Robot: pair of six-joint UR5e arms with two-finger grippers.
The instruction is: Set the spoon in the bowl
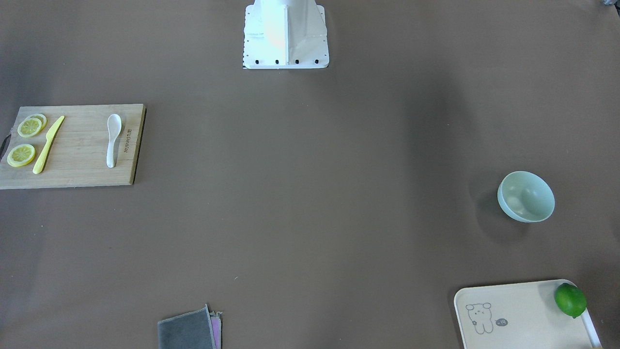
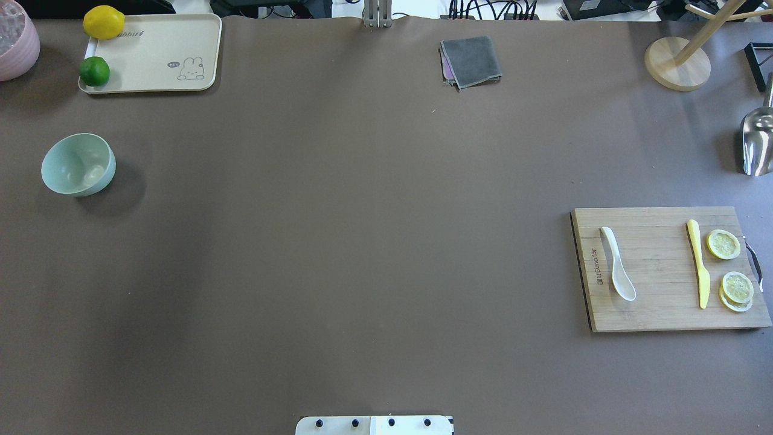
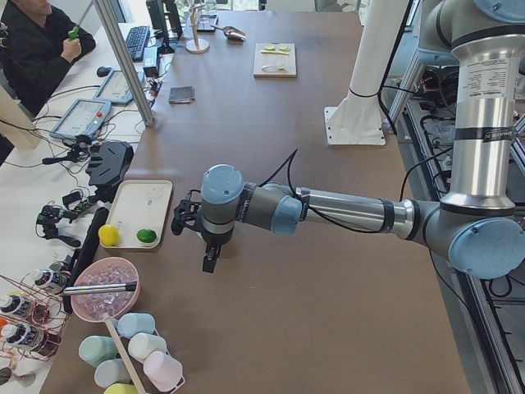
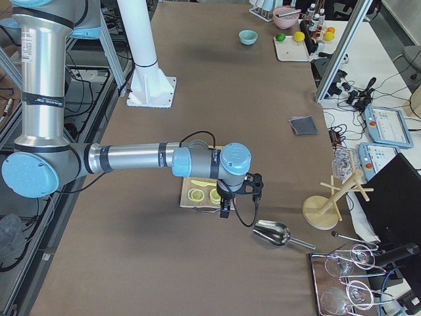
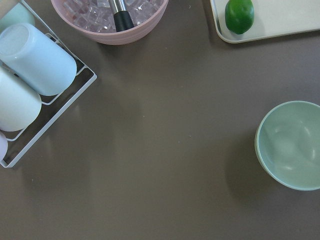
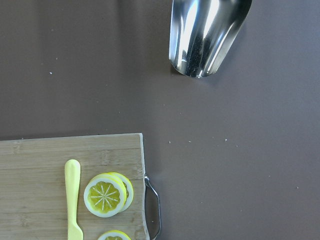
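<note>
Overhead exterior: spoon flat on cutting board. Glossy, stiff, light, probably slippery and chippable. Pinch the handle crosswise. Left gripper, right gripper: openness can't be told.

1. You see a glossy white spoon on a light tan board with straight plank lines.
2. Your bowl is plain pale mint green.
3. The knife is yellow; the lemon slices are yellow with paler rims.
4. The tray is cream with a line-drawn rabbit; the lime is green and the lemon yellow.
5. Your desk is dull brown; the cloth is dark grey.
</note>
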